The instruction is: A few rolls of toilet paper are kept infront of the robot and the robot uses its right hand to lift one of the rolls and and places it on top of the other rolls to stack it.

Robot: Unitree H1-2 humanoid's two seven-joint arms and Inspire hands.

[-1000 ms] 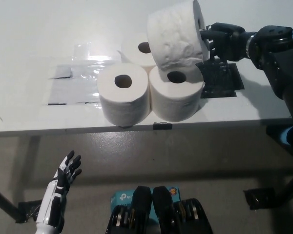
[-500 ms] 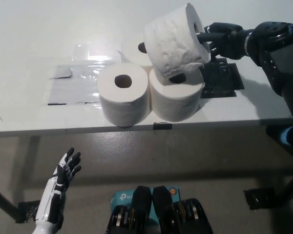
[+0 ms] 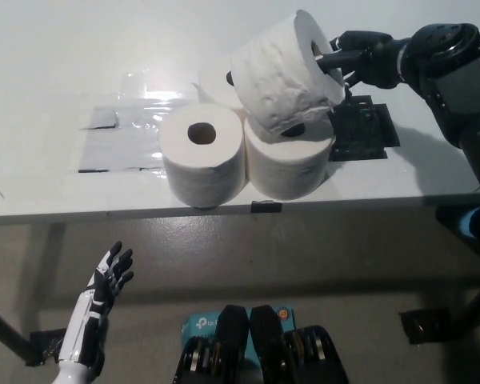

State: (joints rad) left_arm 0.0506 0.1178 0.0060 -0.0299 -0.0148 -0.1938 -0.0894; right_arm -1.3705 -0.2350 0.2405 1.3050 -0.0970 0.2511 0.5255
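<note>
Three white toilet rolls stand upright on the white table (image 3: 56,192): a front left roll (image 3: 202,160), a front right roll (image 3: 290,165) and a back roll (image 3: 221,82), mostly hidden. A fourth roll (image 3: 282,70) is held tilted on its side above them, its lower edge at the front right roll's top. My black right hand (image 3: 354,61) is shut on this raised roll, with a finger in its core hole. My white left hand (image 3: 106,285) rests open below the table edge at the lower left.
A clear plastic sheet (image 3: 120,136) lies taped on the table left of the rolls. A black patch (image 3: 358,132) lies right of them. The table's front edge (image 3: 224,210) runs just before the front rolls. A blue box (image 3: 200,326) sits on the floor.
The raised roll has moved a little left and tipped more toward upright, following my right hand. The three standing rolls and my left hand stayed put.
</note>
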